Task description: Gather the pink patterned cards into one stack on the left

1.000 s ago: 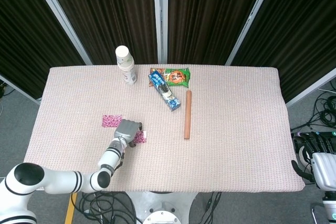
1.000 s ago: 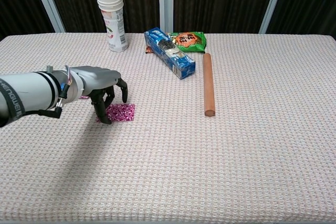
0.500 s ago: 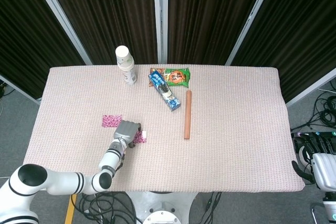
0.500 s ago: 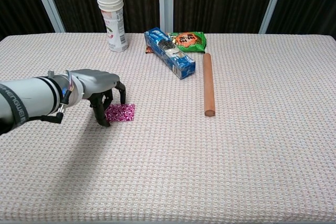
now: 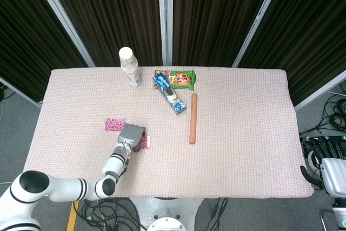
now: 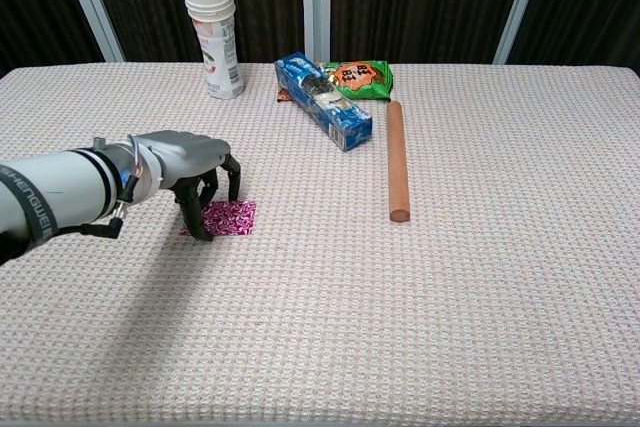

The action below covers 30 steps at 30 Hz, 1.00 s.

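Now the left hand (image 6: 195, 172) arches over 1 pink card (image 6: 232, 215) — fingertips (image 6: 203, 231) spread, at its near and far edges, closing to grip.

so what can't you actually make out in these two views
- Near pink card: in both views the left hand covers its left part, so whether the fingers grip it or only touch it is unclear.
- Far pink card: shows in the head view; in the chest view the left hand and forearm hide it.
- Right hand: cut off by the head view's right edge, absent from the chest view; its pose is unreadable.
- Paper cups: top cut off by the chest view's upper edge.
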### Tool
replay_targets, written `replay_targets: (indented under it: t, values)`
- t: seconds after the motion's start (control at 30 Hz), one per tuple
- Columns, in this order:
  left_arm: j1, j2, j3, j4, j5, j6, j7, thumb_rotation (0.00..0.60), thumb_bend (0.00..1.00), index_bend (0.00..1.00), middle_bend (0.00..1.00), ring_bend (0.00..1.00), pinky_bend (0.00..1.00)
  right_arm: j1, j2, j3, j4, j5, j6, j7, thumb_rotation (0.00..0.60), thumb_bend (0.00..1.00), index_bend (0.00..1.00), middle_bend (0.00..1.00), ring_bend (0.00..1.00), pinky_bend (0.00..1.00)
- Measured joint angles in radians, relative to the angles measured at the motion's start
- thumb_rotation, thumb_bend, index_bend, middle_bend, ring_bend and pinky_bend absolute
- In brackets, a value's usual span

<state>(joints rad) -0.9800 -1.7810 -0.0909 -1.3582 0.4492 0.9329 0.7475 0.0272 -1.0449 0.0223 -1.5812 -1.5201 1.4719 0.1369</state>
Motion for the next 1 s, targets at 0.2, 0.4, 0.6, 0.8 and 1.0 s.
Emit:
replay_targets:
  t: [0.2,0.4,0.6,0.8,1.0]
  values:
    - [0.007,0.008,-0.004,-0.009,0.018,0.01,-0.001,0.6,0.22,0.49,0.81,0.73,0.91,0.001,0.002,0.001,-0.004,-0.002,0.001,-0.003,0.579,0.24,0.19,0.14,0.05,0.03]
    - [0.016,0.062,-0.012,-0.058,0.062,0.036,-0.008,0.6,0.22,0.49,0.81,0.73,0.91,0.003,0.003,0.002,-0.005,-0.005,0.001,-0.002,0.575,0.24,0.19,0.14,0.05,0.03]
    - [0.034,0.134,-0.005,-0.048,0.135,0.027,-0.036,0.6,0.22,0.48,0.81,0.73,0.91,0.0,0.004,0.002,-0.004,-0.008,0.008,0.004,0.581,0.24,0.19,0.14,0.05,0.03]
    - [0.052,0.165,0.012,0.054,0.159,-0.05,-0.081,0.6,0.22,0.48,0.81,0.73,0.91,-0.005,0.005,0.0,-0.004,-0.008,0.015,0.005,0.582,0.24,0.19,0.14,0.05,0.03]
    - [0.072,0.166,0.033,0.166,0.185,-0.137,-0.132,0.6,0.23,0.48,0.81,0.73,0.91,-0.003,0.005,0.0,-0.009,-0.01,0.011,-0.003,0.58,0.24,0.19,0.14,0.05,0.03]
